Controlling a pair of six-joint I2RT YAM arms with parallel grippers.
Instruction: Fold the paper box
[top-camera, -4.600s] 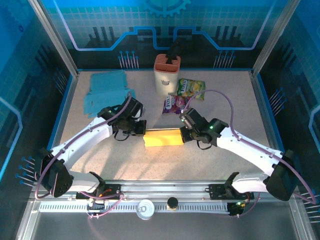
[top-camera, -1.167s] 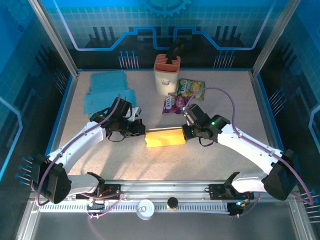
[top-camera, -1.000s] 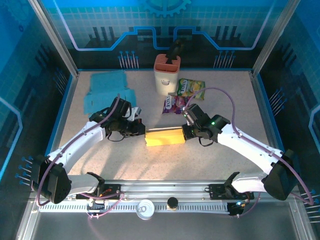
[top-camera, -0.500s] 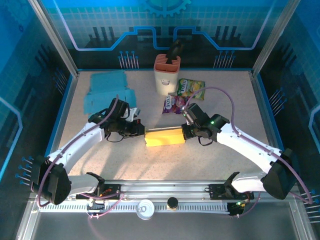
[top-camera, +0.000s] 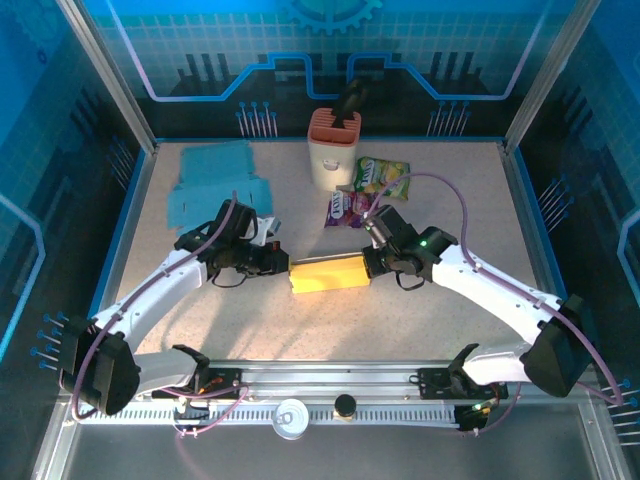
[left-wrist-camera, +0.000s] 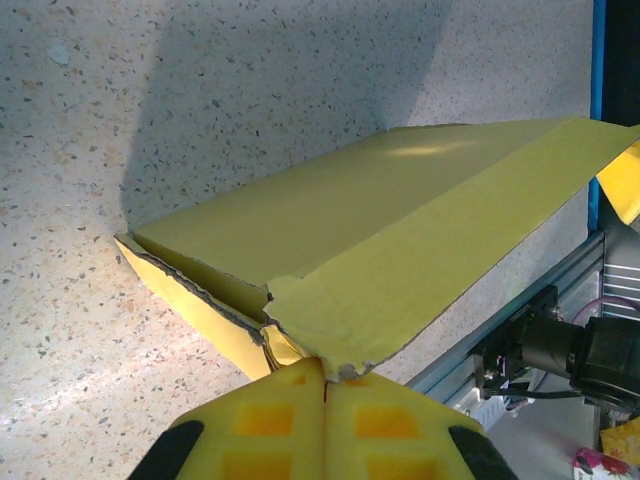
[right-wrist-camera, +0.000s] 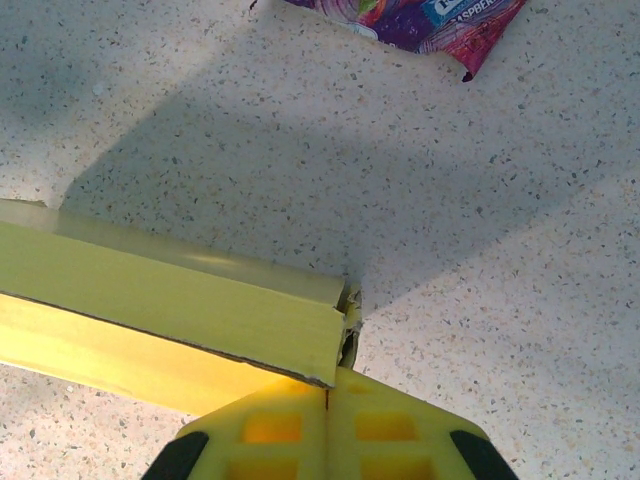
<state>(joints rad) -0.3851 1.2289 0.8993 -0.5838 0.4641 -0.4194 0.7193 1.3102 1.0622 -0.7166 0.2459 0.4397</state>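
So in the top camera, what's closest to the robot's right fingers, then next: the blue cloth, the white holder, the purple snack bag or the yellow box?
1. Yellow paper box: pinched in the right fingers, mid-table.
2. Purple snack bag: just beyond them.
3. White holder: near the back.
4. Blue cloth: back-left, across the table.

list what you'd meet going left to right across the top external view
blue cloth → left gripper → paper box → right gripper
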